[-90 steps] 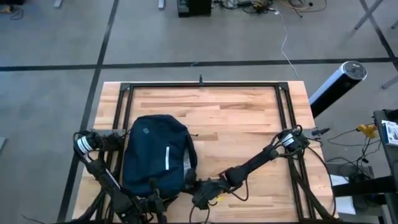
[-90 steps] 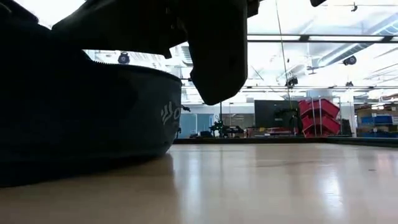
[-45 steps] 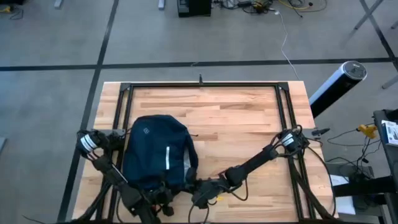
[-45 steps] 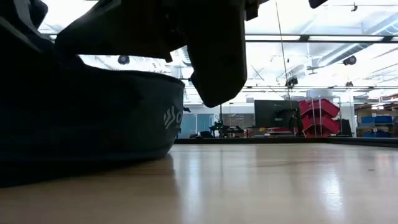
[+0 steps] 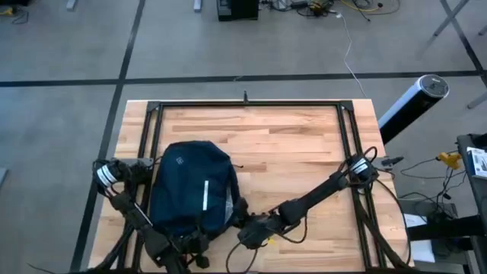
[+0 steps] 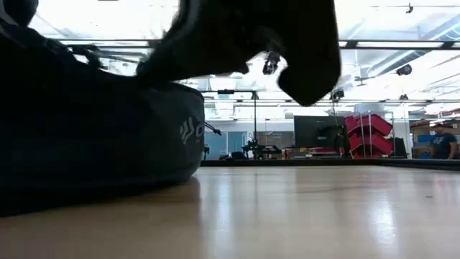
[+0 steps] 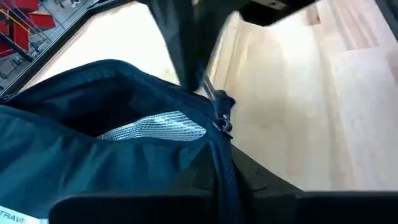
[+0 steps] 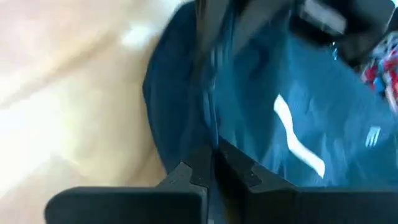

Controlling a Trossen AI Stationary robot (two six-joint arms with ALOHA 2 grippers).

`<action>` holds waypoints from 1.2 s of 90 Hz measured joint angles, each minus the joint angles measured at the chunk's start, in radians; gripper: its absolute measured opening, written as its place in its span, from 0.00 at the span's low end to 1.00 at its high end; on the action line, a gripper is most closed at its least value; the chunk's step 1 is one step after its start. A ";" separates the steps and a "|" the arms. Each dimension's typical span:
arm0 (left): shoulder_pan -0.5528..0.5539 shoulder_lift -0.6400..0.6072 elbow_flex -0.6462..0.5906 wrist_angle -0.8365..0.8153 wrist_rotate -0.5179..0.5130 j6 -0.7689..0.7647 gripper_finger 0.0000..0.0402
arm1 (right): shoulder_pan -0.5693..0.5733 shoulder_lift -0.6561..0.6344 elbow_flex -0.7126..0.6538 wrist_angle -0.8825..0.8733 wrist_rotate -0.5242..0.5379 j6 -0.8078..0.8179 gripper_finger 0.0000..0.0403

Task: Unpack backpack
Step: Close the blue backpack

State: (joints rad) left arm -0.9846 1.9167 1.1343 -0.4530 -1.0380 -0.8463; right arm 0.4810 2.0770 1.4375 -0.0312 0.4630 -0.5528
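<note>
Backpack [image 5: 192,188]: dark navy, lying flat on the left half of the wooden table [image 5: 289,144], white stripe [image 5: 205,195] facing up, small logo patch toward the far end.
Backpack, right side: opening turned toward the middle of the table; silvery-grey lining [image 7: 155,126] visible inside the parted rim in the left wrist view.
Zipper: slider and pull [image 7: 222,112] sitting at the corner of the opening, seen in the left wrist view.
Left gripper [image 5: 185,245]: at the near edge of the table, right against the bag's near end.
Left gripper, fingers: blocked by the wrist body at the frame bottom; cannot tell whether apart or together.
Left gripper vs bag: open rim lies directly ahead of the wrist camera, bag fabric filling the lower left of that view.
Right gripper [image 5: 245,234]: low at the bag's near right corner, arm stretched diagonally across the table from the right side.
Right gripper, fingers [image 8: 186,175]: drawn together, tips meeting at the bag's rim edge in the right wrist view; actual clamp on fabric not confirmable.
Right gripper vs bag: navy panel with white stripe spreads ahead of and beside the fingertips.
Low view: backpack as a dark mound at left resting on the tabletop, dark arm parts hanging above it.
Background: red bins [image 6: 369,134] in the room beyond the table.
</note>
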 joint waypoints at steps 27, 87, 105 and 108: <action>-0.007 0.000 0.000 -0.001 -0.017 0.003 0.00 | -0.028 -0.015 -0.002 0.024 -0.273 0.065 0.00; -0.005 0.000 0.000 0.001 -0.028 -0.004 0.00 | 0.016 0.036 -0.001 0.281 -0.131 -0.142 0.44; -0.001 0.000 0.000 0.009 -0.043 -0.007 0.00 | 0.017 0.092 -0.001 0.370 -0.092 -0.335 0.43; 0.000 0.000 0.000 0.010 -0.044 -0.008 0.00 | 0.019 0.104 -0.001 0.385 -0.078 -0.376 0.42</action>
State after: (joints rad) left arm -0.9844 1.9163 1.1343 -0.4432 -1.0817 -0.8543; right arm 0.4995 2.1808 1.4368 0.3535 0.3849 -0.9293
